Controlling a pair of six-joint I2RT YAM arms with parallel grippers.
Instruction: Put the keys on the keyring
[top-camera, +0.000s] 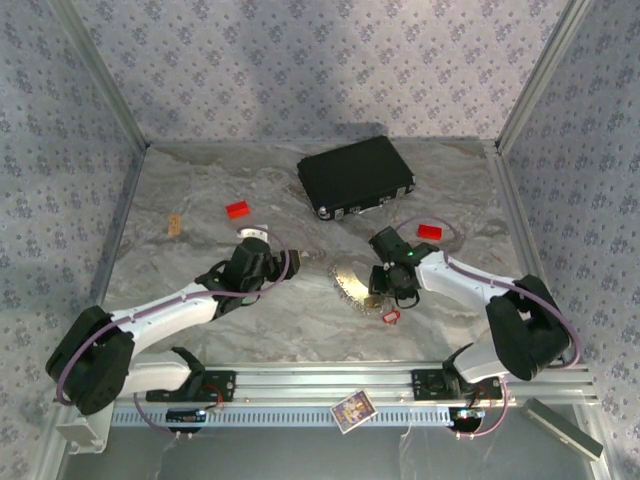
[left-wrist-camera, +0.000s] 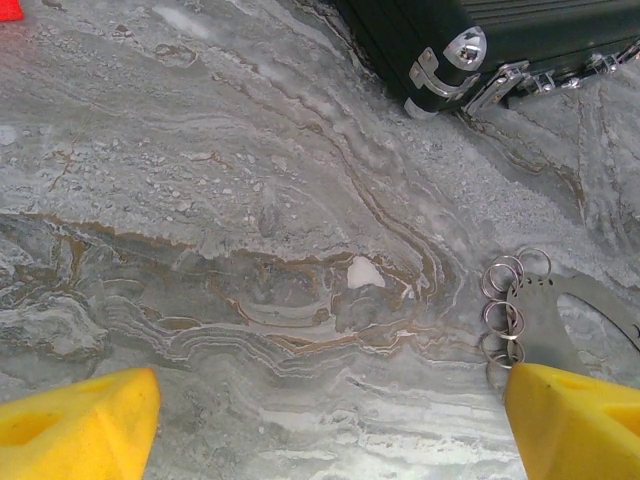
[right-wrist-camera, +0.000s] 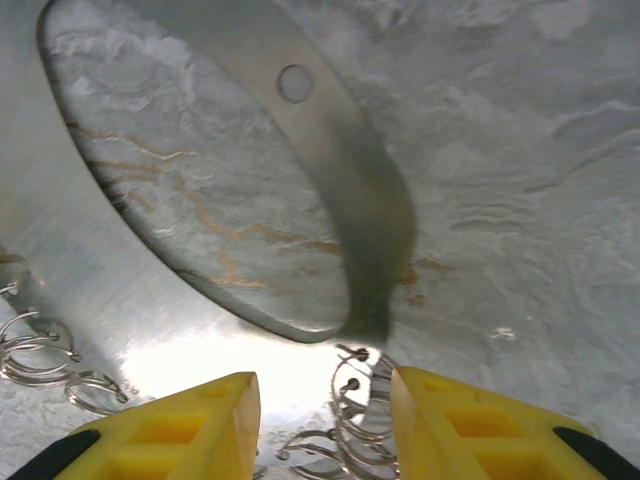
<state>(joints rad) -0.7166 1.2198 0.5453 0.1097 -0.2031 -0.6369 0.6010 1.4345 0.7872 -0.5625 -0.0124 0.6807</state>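
Right wrist: right gripper, fingers part-spread astride the keyring's edge rings, contact unclear. Left wrist: left gripper, fingers spread wide, near the keyring.

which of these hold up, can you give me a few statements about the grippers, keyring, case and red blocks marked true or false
1. The left gripper holds the keyring. False: its jaws stand wide open over bare table, and the keyring lies beside one finger.
2. The right gripper has small wire rings between its fingers. True.
3. The black case lies farther from the arm bases than the keyring. True.
4. Only one red block is on the table. False: there are two red blocks, one left of the black case and one right of it.
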